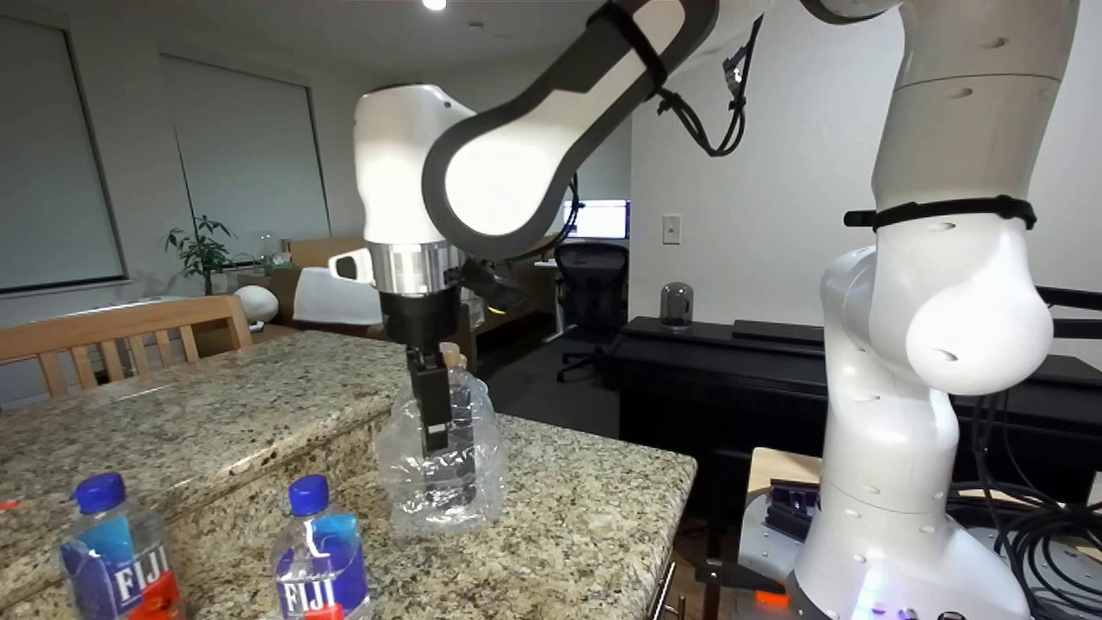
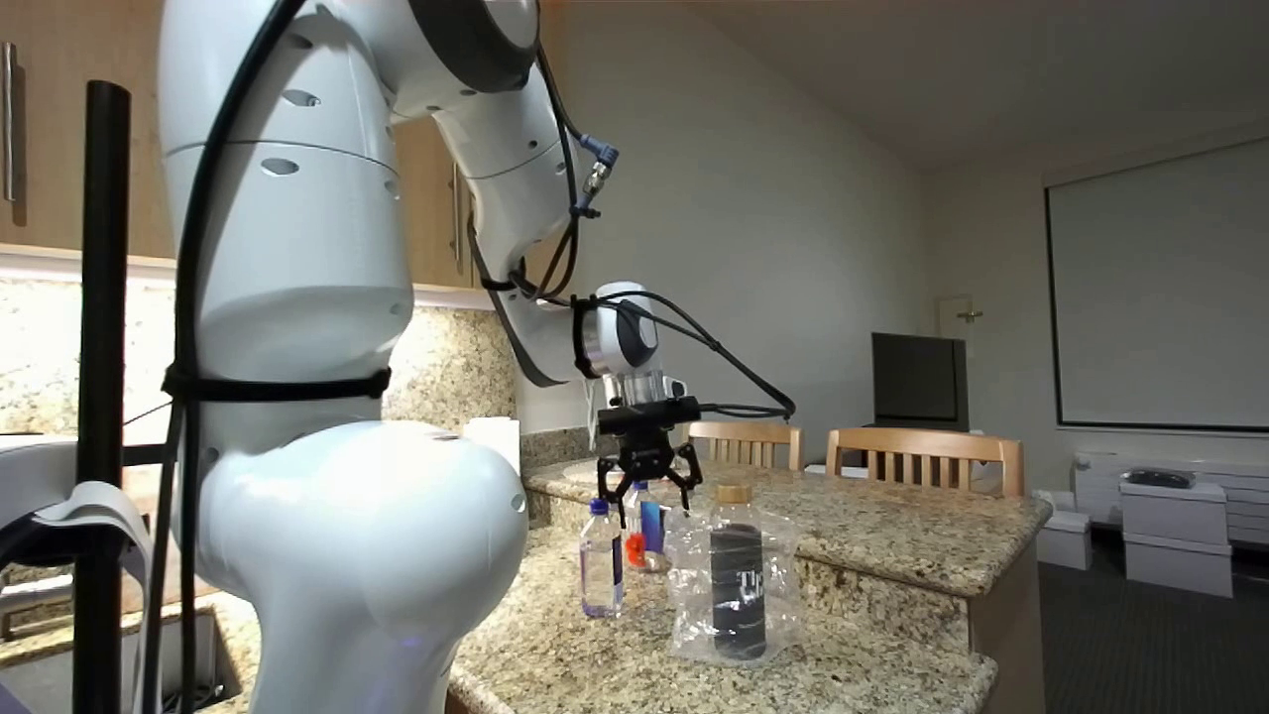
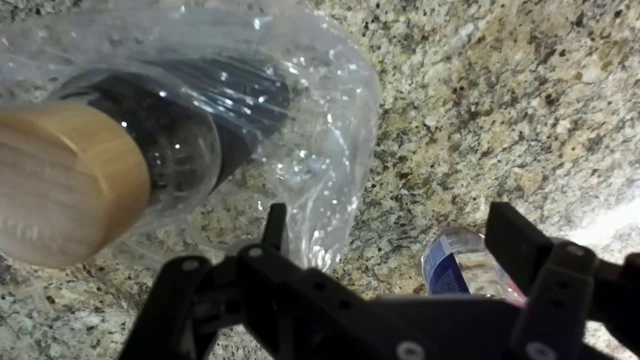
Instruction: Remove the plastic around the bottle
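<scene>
"Where's the plastic?"

"In an exterior view it sits on the bench, near the end edge, beside the raised ledge. One of the fingers hangs in front of it, so the gap is hard to judge there."

"And the bottle?"

"In an exterior view, upright inside the plastic, its cap bare above it. There the fingers show spread wide, to the side where the water bottles stand, with nothing gripped."

"Touching anything?"

"I can't tell. In the wrist view one of them overlaps the plastic's edge, the other overlaps a water bottle, probably just by the angle."

"Which step, then?"

"Lining up for the grab, I'd say; the plastic is still around the bottle's body. Next they'd have to come down with one on each side of that loose edge, nip only the plastic, and draw it up past the cap. The bottle could tip along with it."
</scene>
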Robot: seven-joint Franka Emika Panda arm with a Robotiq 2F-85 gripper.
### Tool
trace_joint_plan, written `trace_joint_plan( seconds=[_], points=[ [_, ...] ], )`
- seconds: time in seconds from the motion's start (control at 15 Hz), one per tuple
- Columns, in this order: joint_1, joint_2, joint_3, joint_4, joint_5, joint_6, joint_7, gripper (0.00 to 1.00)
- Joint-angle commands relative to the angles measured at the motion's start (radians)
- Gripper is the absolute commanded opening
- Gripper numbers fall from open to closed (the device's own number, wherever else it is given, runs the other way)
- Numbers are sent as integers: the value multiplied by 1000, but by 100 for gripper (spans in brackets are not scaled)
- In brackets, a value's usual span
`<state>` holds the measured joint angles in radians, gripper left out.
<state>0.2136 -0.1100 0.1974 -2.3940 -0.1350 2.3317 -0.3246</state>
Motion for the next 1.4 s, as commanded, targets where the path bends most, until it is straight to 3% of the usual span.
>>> trace_joint_plan(
  seconds=[0.0, 0.33, 0.4, 0.47, 0.8, 1.07, 1.33],
  points=[
    [-2, -9, 12, -21, -106, 22, 40, 100],
    [-3, -2, 18, -30, -221, 2, 89, 100],
    [-1, 2, 19, -33, -229, -2, 96, 75],
    [2, 8, 21, -34, -226, -12, 92, 74],
    [-2, 39, 23, -54, -249, 37, 130, 39],
    [-7, 47, 23, -66, -370, 103, 230, 15],
    [-10, 40, 25, -80, -562, 160, 363, 7]
  ],
)
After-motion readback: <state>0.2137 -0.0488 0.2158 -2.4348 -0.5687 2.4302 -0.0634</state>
